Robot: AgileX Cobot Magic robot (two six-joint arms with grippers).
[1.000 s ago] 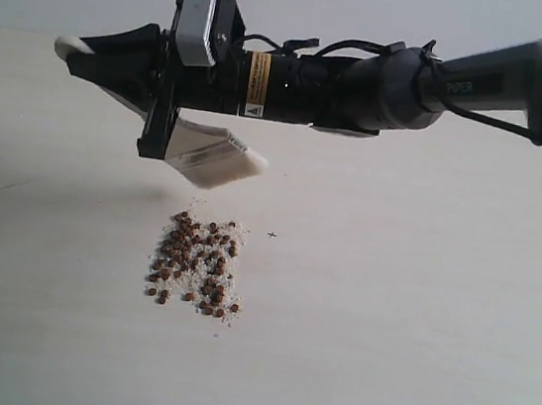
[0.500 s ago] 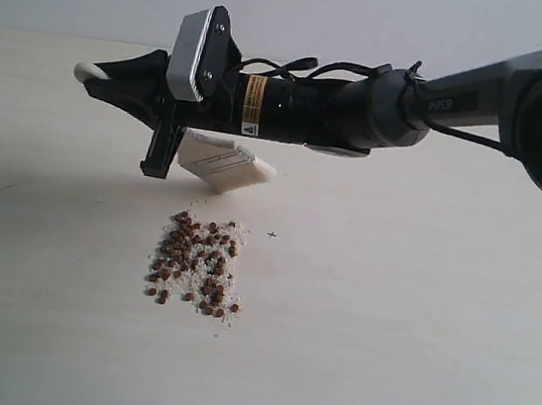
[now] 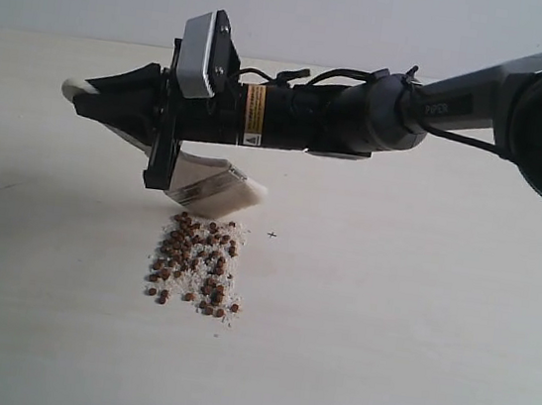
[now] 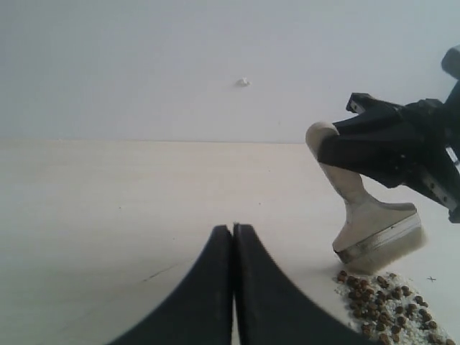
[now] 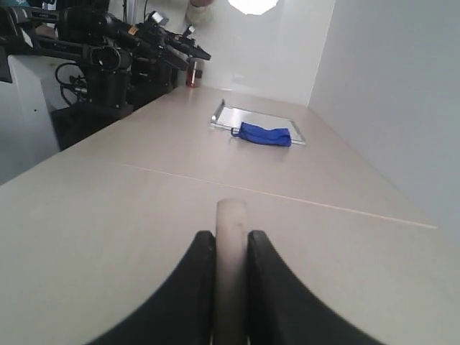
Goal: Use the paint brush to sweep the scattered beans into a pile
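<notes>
Right tool (image 3: 93, 99) level, gripping paint brush (image 3: 204, 179), above beans (image 3: 195, 262)

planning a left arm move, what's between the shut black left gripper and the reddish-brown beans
Only bare pale tabletop separates the black left gripper and the reddish-brown beans, in the left wrist view.

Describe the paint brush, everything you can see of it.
The paint brush is flat and wide, with a pale wooden-looking handle with a rounded end, a silvery metal ferrule and whitish bristles. The right gripper is shut on the handle, whose end pokes out past the fingertips. The head hangs tilted, bristles down, by the far edge of the beans. Whether the bristles touch the table or the beans is unclear.
</notes>
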